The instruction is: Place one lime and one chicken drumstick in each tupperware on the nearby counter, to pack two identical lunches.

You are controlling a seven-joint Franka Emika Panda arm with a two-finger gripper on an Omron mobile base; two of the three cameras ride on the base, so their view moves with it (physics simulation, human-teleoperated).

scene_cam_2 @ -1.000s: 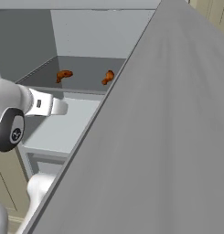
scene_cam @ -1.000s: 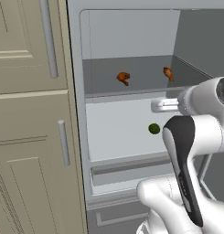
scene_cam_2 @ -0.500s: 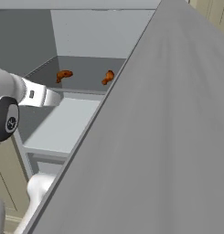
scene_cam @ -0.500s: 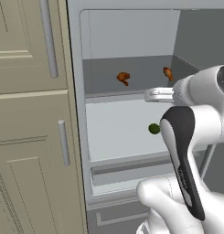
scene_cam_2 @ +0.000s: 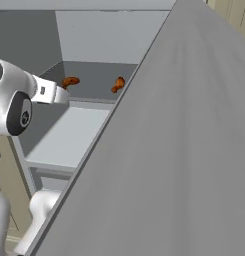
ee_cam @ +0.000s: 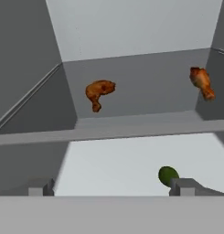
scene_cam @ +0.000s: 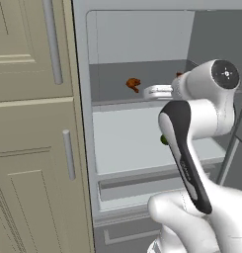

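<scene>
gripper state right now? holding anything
gripper: open, holding nothing; it points into the fridge, with the lime just past one fingertip and both drumsticks on the shelf above.

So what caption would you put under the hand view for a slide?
Open tool faces a fridge: two chicken drumsticks on the upper shelf, a lime on the lower one.

text: faint marking on dark arm panel | unreadable | other text: none
</scene>
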